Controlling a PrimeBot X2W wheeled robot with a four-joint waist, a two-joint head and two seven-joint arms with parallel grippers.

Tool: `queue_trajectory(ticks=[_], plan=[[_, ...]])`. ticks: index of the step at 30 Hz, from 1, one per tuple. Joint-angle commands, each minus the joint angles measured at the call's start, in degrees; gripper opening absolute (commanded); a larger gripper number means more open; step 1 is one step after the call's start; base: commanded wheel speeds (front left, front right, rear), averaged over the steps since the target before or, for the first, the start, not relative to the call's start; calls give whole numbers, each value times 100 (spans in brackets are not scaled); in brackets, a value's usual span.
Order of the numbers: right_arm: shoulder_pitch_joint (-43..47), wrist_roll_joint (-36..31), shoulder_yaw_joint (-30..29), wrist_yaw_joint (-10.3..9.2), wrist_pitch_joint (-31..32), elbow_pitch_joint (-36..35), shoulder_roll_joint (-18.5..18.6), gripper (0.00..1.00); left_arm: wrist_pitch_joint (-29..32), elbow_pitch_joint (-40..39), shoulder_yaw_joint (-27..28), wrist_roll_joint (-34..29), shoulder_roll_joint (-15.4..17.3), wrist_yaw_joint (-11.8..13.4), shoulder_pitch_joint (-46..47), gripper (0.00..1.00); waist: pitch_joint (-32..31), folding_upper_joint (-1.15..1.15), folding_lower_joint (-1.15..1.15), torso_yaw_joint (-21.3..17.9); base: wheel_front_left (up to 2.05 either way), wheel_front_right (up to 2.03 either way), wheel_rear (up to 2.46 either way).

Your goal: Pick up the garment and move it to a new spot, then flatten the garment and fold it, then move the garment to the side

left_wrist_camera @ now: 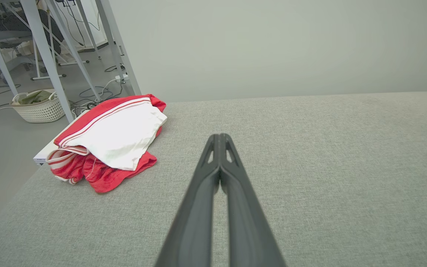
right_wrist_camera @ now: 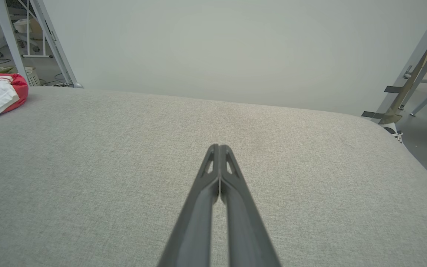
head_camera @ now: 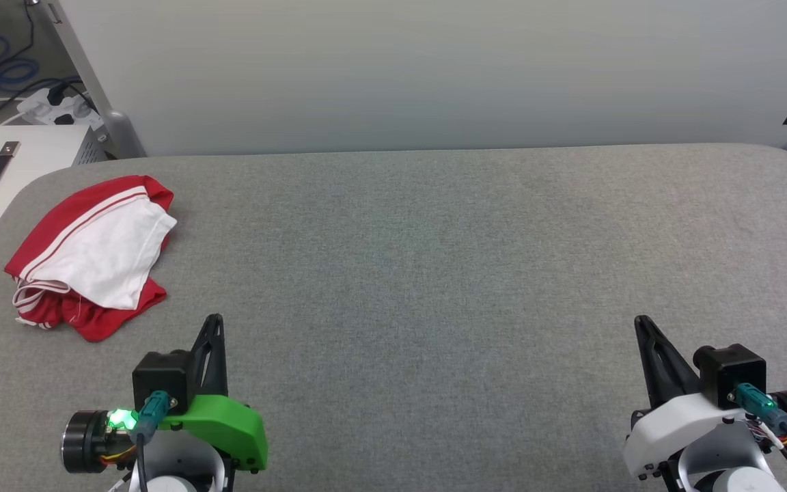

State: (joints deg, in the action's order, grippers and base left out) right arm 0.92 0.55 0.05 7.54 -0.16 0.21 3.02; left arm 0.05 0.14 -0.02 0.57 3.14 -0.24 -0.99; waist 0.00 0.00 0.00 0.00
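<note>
Sitting bunched at table (head_camera: 434, 273) corner, garment (head_camera: 93, 260), basket (left_wrist_camera: 39, 107) beyond, left gripper (head_camera: 214, 324), right gripper (head_camera: 641, 324) each closed

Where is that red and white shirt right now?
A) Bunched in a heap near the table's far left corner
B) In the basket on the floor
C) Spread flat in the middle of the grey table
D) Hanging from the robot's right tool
A: the garment lies in a loose heap near the far left corner of the grey table, beyond the left tool; that and the right tool are shut and hold nothing.
</note>
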Motion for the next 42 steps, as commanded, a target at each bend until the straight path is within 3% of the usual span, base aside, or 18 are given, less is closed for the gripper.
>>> queue_trajectory(ticks=[1,20,21,42], plan=[[-92,-55,-5,-5,16,-21,-14,0,-5,-14,2,-57,-26,24,99,0,0,0,0,0,0,0,0],[0,2,-1,-1,-2,0,0,0,-2,1,0,2,0,0,-1,0,0,0,0,0,0,0,0],[4,5,1,0,-2,3,1,100,-2,3,-1,4,0,-1,-4,100,0,0,0,0,0,0,0],[30,139,-47,-1,-226,68,-1,100,-228,212,-50,231,-3,-38,-13,100,12,0,0,0,0,0,0]])
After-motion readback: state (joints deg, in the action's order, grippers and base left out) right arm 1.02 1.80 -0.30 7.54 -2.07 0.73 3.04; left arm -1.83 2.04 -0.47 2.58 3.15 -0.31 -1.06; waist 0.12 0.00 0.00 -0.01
